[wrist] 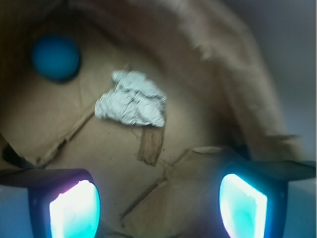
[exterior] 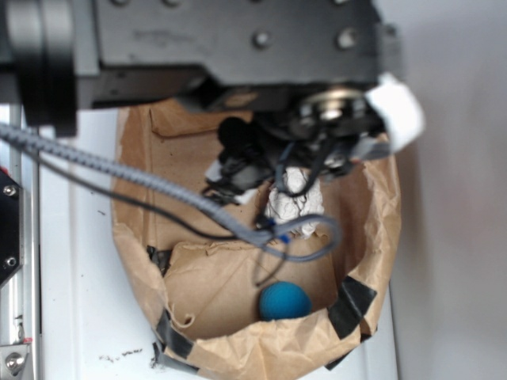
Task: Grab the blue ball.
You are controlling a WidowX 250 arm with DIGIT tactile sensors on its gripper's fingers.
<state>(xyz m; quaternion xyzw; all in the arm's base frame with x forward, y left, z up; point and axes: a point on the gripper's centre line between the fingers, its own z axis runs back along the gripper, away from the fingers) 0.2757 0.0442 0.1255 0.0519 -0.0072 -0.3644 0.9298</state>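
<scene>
White tabletop [exterior: 71, 317] is occupied by a brown paper bag [exterior: 372, 206]. Inside it, the blue ball [wrist: 55, 57] is seen up-left of the gripper [wrist: 158, 203], beyond the crumpled paper wad [wrist: 132, 105]; the jaws are spread, empty.

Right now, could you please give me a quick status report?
Gripper open, empty, above brown paper bag. Small teal-blue ball untouched on bag floor. Crumpled white paper wad lies between.
</scene>
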